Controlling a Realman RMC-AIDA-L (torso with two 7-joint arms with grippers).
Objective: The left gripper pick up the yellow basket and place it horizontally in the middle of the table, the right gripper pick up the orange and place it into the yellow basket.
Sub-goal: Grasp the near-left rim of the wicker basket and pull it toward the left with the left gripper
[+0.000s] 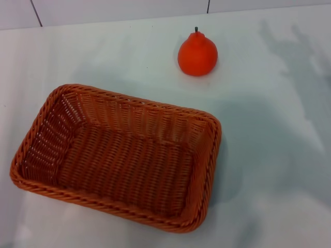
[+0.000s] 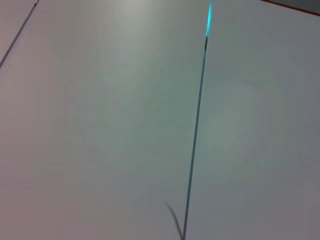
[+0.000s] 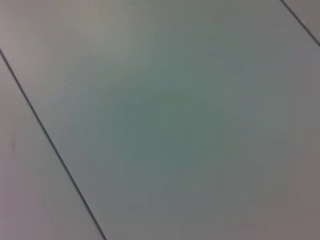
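The basket (image 1: 119, 155), an orange-brown woven wicker basket with a braided rim, lies empty on the white table (image 1: 269, 170) at the front left of the head view, turned slightly askew. The orange (image 1: 197, 53), with a bumped neck and short dark stem, stands upright on the table behind the basket, apart from it. Neither gripper shows in any view. The left wrist view shows pale flat panels with thin seams, a bright cyan strip and a dark, brown-edged corner. The right wrist view shows only pale panels with dark seams (image 3: 50, 140).
The table's far edge meets a white panelled wall (image 1: 119, 10) at the back. Faint shadows fall on the table at the right (image 1: 295, 62). Bare tabletop lies to the right of the basket and around the orange.
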